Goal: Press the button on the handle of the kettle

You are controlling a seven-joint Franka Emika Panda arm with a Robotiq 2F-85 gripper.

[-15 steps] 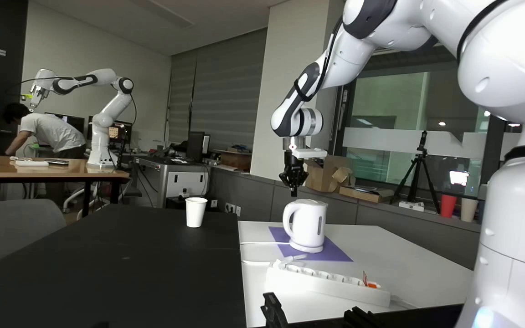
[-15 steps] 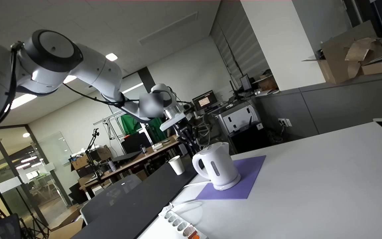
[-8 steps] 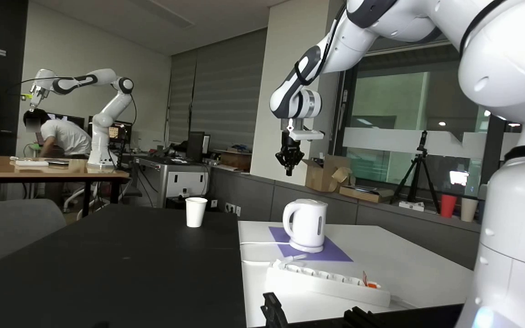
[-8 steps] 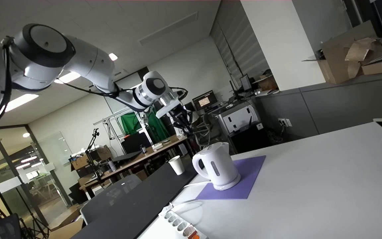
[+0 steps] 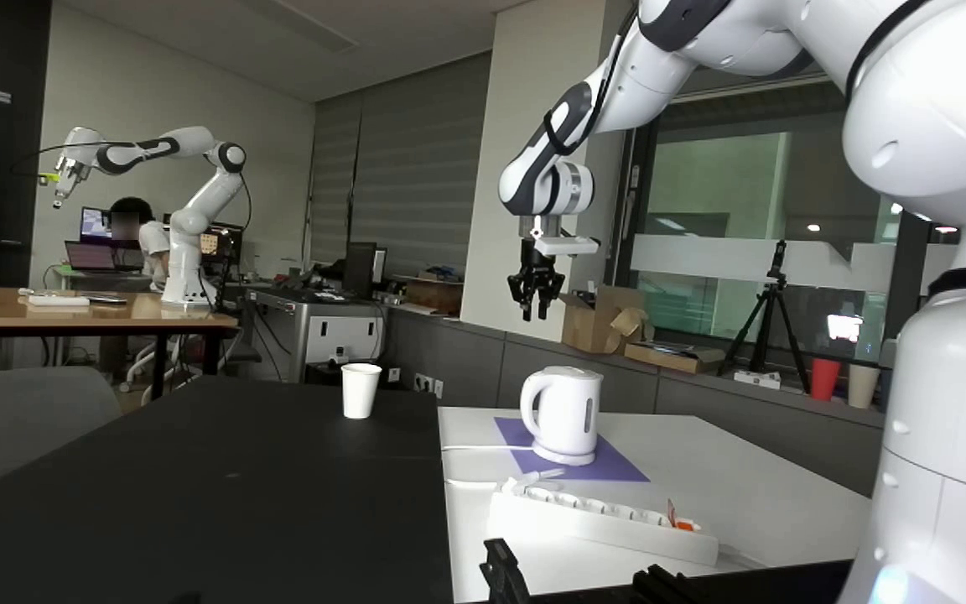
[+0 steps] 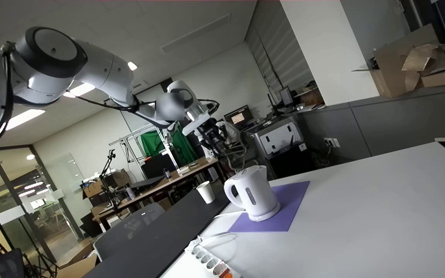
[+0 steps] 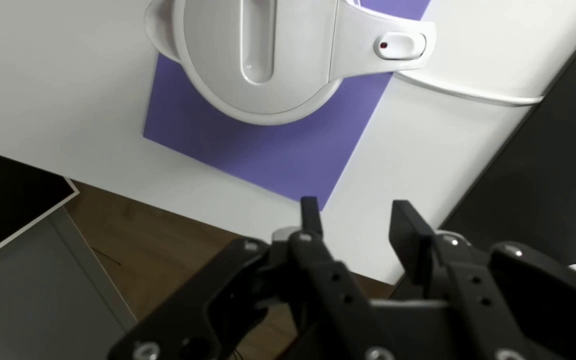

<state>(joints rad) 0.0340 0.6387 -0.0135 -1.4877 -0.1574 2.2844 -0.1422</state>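
Note:
The white kettle (image 5: 567, 415) stands upright on a purple sheet in both exterior views (image 6: 255, 197). In the wrist view, the kettle (image 7: 288, 55) is seen from above at the top. Its handle points right and carries a white oval button (image 7: 402, 46) with a small dark red mark. My gripper (image 5: 534, 314) hangs in the air above the kettle, clear of it, fingers pointing down. In the wrist view, the gripper's fingertips (image 7: 357, 204) are apart with nothing between them. The gripper also shows against the background in an exterior view (image 6: 222, 150).
The purple sheet (image 5: 617, 466) lies on a white table. A white power strip (image 5: 600, 528) lies in front of the kettle. A white cord (image 7: 468, 92) runs from the kettle toward the black table (image 5: 282, 486), where a white paper cup (image 5: 360, 390) stands. Cardboard boxes (image 5: 596, 323) sit on the ledge behind.
My gripper has risen away from the kettle. Its fingers, together earlier, have now spread apart. The kettle has not moved. A person in the background has moved.

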